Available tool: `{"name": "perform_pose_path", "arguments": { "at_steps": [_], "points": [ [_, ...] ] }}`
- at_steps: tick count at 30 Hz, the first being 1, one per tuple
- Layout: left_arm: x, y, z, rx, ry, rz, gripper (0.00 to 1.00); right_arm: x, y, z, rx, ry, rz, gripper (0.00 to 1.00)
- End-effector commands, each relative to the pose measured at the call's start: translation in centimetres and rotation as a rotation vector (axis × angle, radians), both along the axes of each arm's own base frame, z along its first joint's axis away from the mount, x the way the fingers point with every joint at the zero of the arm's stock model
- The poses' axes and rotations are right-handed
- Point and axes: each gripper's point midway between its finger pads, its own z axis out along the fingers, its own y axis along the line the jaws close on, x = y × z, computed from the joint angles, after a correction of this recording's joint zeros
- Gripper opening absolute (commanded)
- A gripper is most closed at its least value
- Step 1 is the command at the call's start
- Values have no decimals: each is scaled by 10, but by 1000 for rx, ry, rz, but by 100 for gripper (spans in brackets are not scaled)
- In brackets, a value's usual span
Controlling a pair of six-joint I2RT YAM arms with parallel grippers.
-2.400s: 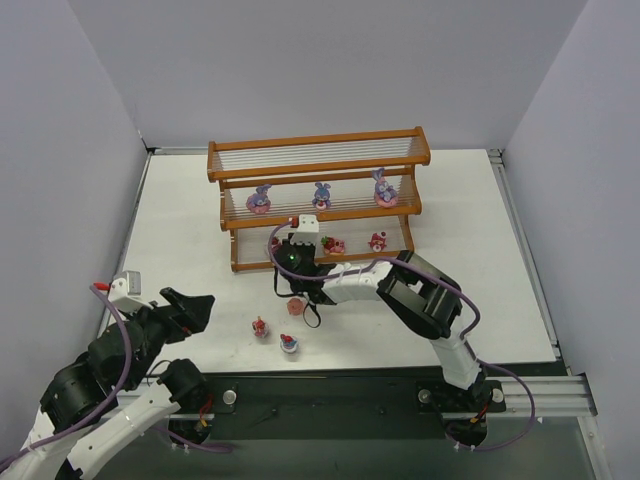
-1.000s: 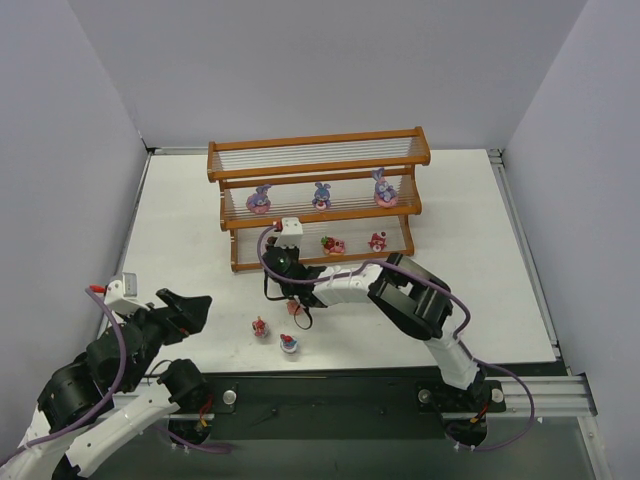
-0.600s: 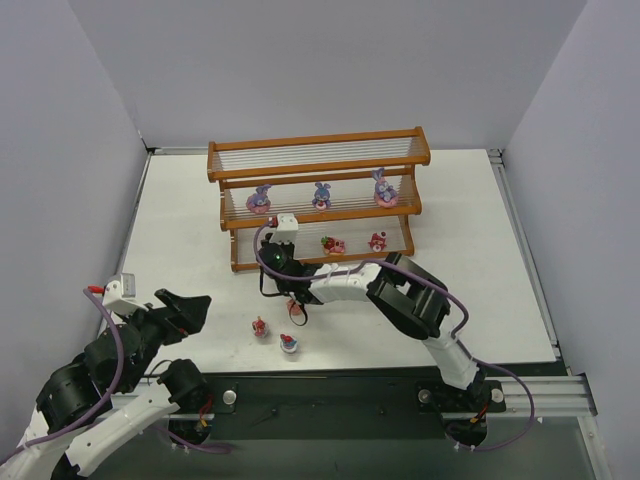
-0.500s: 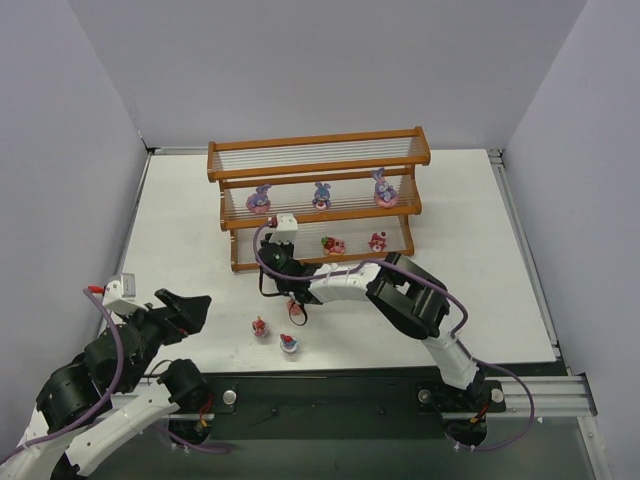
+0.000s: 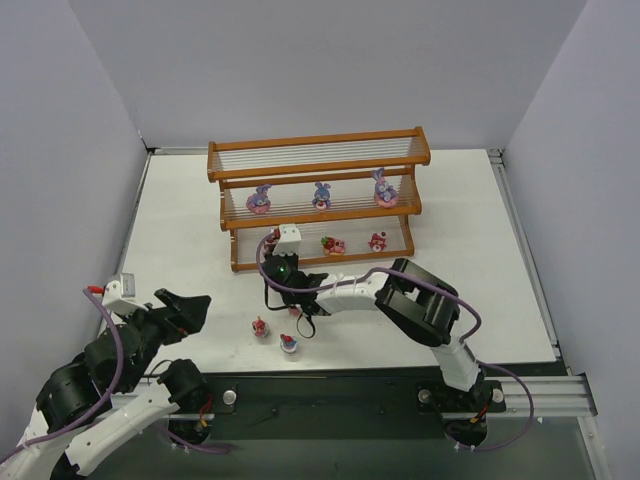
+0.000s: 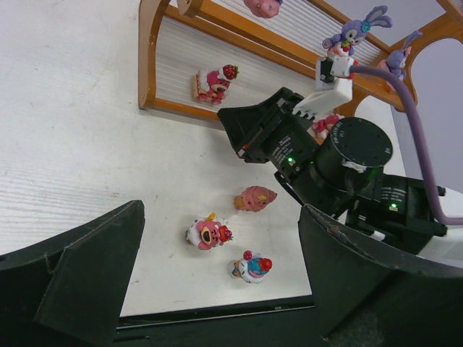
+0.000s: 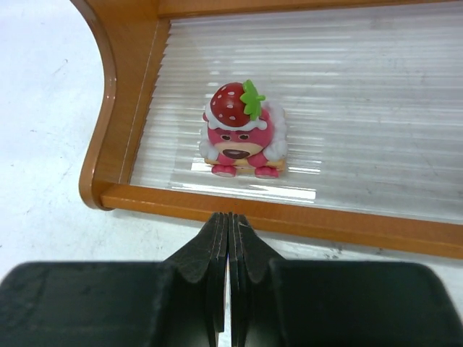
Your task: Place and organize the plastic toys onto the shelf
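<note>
From the top external camera, the three-tier stepped shelf of orange-brown wood and pale rods (image 5: 318,143) stood at the far side of the white table (image 5: 500,280). Three purple plastic bunnies (image 5: 321,196) sat along its middle tier. Three small pink-and-red figurines (image 5: 333,244) showed on the lowest tier, and none showed on the top one. The right gripper (image 5: 272,258) reached to the lowest tier's left end, while the left gripper (image 5: 187,306) hung well apart from it, near the table's left edge.

In the left wrist view, that gripper's jaws stood wide apart around nothing. Beyond them three toys lay on the table: a pink figurine tipped on its side (image 6: 255,197), a pink bear-like figurine (image 6: 208,233) and a red-topped cupcake (image 6: 252,267).

In the right wrist view, the jaws were pressed together and empty, just in front of the shelf's front rail. A pink bear figurine capped with a strawberry (image 7: 242,134) stood upright on the lowest tier, near its left end.

That placement looked complete, with three toys left to fetch. The next move called for spreading the jaws and centring them carefully over one of the tiny toys on the table.
</note>
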Motion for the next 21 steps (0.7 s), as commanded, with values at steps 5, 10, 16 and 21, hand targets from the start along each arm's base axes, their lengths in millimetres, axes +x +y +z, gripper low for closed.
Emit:
{"name": "perform_pose_path", "arguments": {
  "at_steps": [5, 10, 16, 21],
  "points": [
    [-3, 5, 12, -35, -26, 7, 97, -1, -35, 73, 74, -100, -96, 0],
    [-3, 6, 11, -37, -24, 5, 97, 10, -86, 75, 65, -94, -210, 0],
    [-4, 6, 11, -39, -25, 5, 97, 14, -153, 59, 50, -74, -329, 0],
    [-3, 6, 11, -38, -23, 10, 97, 26, -190, 41, 45, -52, -399, 0]
  ]
}}
